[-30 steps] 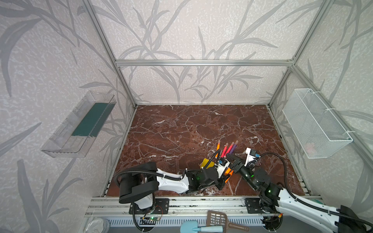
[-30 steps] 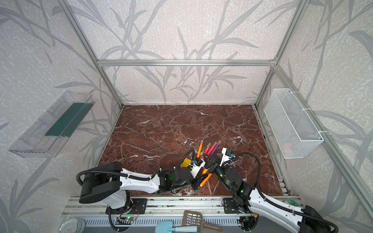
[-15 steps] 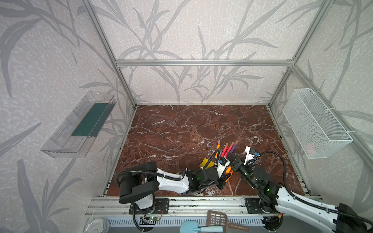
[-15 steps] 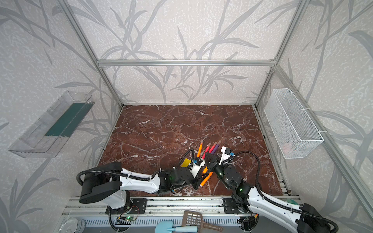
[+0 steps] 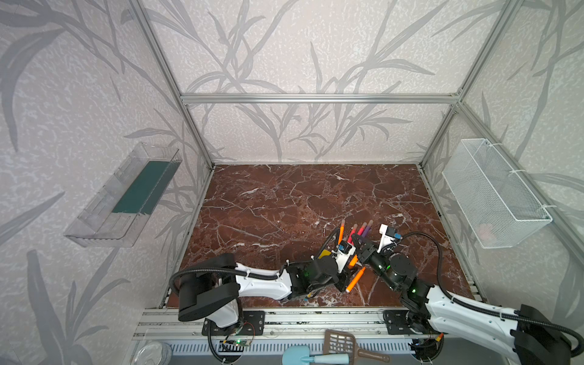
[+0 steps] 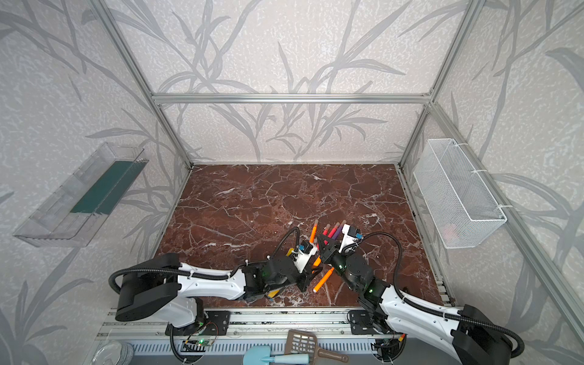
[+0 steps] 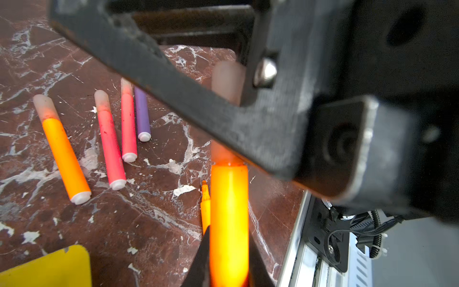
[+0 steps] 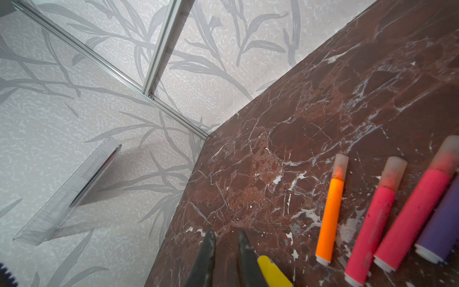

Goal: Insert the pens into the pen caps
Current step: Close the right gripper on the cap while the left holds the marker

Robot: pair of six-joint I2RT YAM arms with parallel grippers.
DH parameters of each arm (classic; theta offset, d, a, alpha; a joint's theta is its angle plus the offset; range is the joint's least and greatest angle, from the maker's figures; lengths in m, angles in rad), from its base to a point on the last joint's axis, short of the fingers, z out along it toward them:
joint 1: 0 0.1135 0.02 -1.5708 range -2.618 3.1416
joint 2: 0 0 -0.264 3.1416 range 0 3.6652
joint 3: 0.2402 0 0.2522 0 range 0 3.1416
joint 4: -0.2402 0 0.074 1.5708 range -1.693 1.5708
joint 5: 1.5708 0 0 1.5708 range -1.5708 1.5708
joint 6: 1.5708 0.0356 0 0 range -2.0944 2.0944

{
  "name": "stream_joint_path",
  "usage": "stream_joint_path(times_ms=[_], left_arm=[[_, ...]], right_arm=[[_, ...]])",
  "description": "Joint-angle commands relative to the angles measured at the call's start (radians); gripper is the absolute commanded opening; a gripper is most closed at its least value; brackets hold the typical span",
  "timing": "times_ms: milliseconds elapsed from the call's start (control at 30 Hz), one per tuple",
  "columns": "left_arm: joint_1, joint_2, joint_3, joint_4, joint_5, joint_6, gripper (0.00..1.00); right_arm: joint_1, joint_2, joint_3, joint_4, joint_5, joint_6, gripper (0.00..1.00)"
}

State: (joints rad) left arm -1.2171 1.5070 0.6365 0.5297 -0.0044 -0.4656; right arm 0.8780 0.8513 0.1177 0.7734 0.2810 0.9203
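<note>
The left tool [image 7: 228, 239] is squeezing the orange pen [image 7: 228, 206], low in the middle of the left wrist view. The right tool [image 8: 225, 234] is pinched narrow and is reaching across the cap [image 7: 227, 79] on the pen's tip. If it is pushing crooked, the cap may be popping off and rolling across the surface [image 7: 149, 223].

Three orange pens [image 7: 65, 156], two pink pens [image 7: 110, 146], one purple pen [image 7: 142, 111].

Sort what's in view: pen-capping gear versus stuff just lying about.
Job: gripped orange pen, its cap, loose uncapped orange pen, capped orange pen, pink pen, second pink pen, purple pen.
Lying about: yellow shovel, wire basket, clear wall tray, blue scoop, brown spatula.
</note>
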Motion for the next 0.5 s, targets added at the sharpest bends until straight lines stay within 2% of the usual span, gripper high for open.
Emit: stream_joint_path(times_ms=[0, 133, 200, 300, 400, 467], left_arm=[[0.087, -0.074, 0.005, 0.047, -0.008, -0.033, 0.00], [0.153, -0.107, -0.002, 0.075, 0.106, -0.046, 0.00], [0.168, -0.128, -0.002, 0.061, 0.103, -0.035, 0.00], [0.168, -0.168, 0.013, -0.015, -0.006, 0.009, 0.00], [0.167, -0.194, 0.037, -0.113, -0.195, 0.049, 0.00], [0.169, -0.190, 0.055, -0.145, -0.293, 0.074, 0.00]], right_arm=[[0.042, 0.073, 0.002, 0.089, -0.116, -0.039, 0.00], [0.103, 0.157, 0.018, 0.182, -0.115, -0.082, 0.00], [0.134, 0.199, 0.029, 0.223, -0.111, -0.102, 0.00], [0.139, 0.245, 0.047, 0.204, -0.094, -0.046, 0.00], [0.195, 0.265, 0.047, 0.148, -0.088, 0.097, 0.00], [0.253, 0.265, 0.045, 0.147, -0.053, 0.131, 0.00]])
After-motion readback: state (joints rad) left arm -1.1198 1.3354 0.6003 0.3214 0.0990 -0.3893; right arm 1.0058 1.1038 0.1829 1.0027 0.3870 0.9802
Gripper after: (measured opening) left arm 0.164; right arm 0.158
